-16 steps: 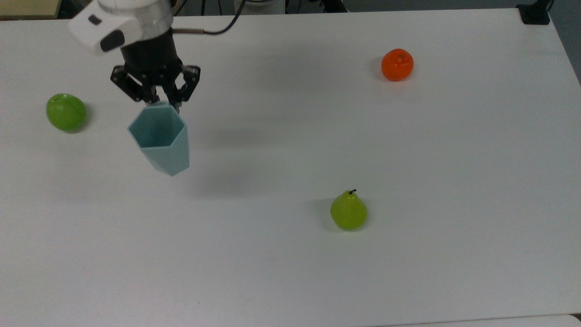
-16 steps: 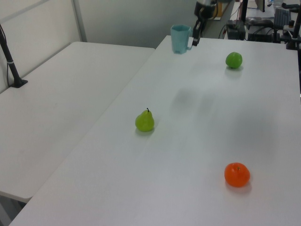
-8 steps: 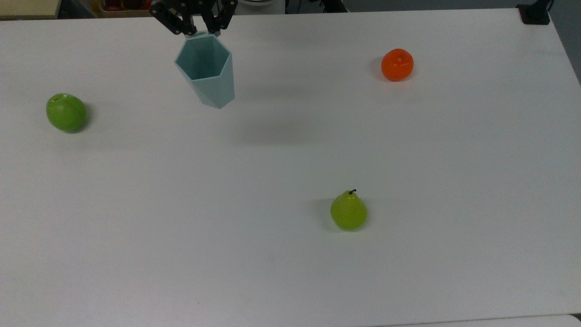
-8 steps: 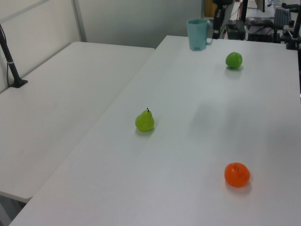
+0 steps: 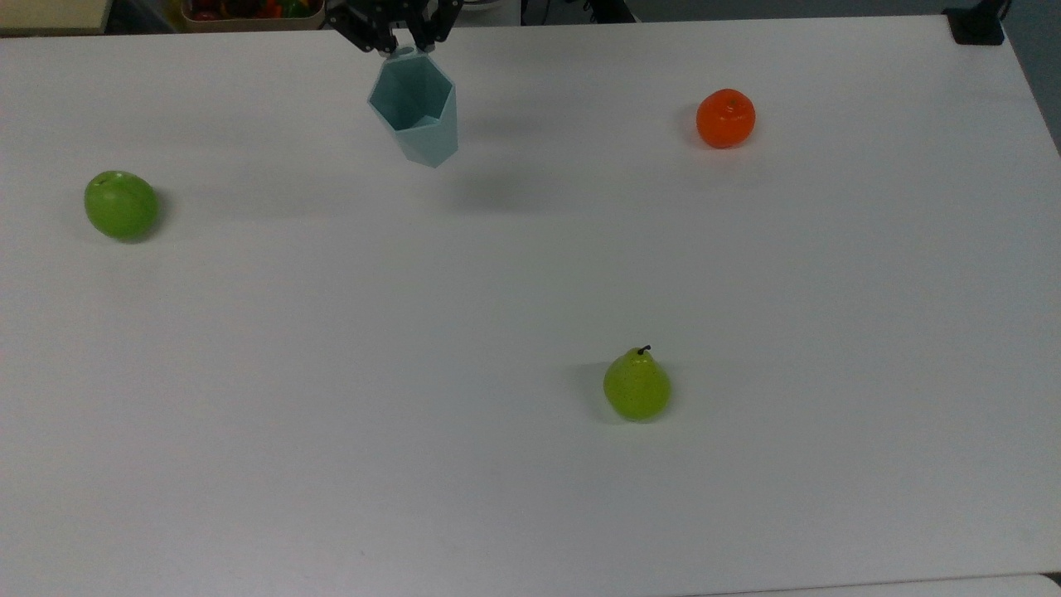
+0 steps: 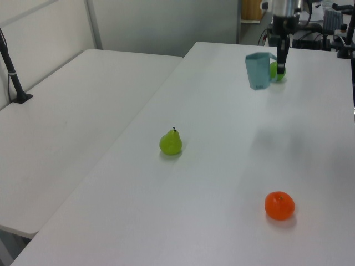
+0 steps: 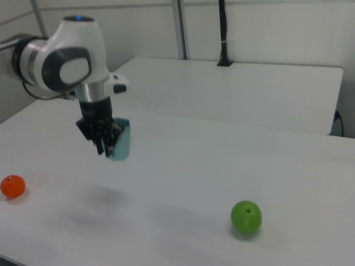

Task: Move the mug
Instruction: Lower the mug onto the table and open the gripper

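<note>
The mug is a pale blue-teal faceted cup with a hexagonal rim, and it hangs above the white table near the top view's upper edge. It casts a shadow to its right. My gripper is shut on the mug's handle. In the left view the mug hangs beside the gripper. In the right view my gripper comes straight down and partly covers the mug.
A green apple lies at the top view's left. An orange sits at the upper right and a pear lower middle. A bin of colourful items stands beyond the far edge. A second table adjoins.
The gripper has carried the mug over the table towards the top view's upper right. Over the last half second it has come lower. The fruits have not moved.
</note>
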Available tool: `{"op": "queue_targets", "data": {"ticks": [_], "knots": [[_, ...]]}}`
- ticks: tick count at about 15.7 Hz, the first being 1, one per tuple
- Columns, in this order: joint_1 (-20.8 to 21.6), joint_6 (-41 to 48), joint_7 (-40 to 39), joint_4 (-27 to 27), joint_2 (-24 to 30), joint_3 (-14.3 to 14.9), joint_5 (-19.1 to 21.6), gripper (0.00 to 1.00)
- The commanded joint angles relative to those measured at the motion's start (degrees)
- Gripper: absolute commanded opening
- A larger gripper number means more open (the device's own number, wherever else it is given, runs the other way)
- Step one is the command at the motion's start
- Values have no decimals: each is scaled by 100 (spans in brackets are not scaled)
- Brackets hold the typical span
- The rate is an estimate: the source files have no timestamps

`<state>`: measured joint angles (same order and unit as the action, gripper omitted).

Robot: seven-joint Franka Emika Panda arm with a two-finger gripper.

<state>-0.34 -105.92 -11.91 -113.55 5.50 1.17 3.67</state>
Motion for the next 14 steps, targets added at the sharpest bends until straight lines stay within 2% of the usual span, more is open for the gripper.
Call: {"op": "queue_targets", "data": {"ticks": [1,5,10,14], "knots": [[51,-849,13,-1106,338,50,-7,2],[43,-2000,295,-1774,312,50,-24,2],[43,-2827,303,-2152,-22,59,-50,2],[7,-3013,304,-2338,-57,50,-235,2]]}}
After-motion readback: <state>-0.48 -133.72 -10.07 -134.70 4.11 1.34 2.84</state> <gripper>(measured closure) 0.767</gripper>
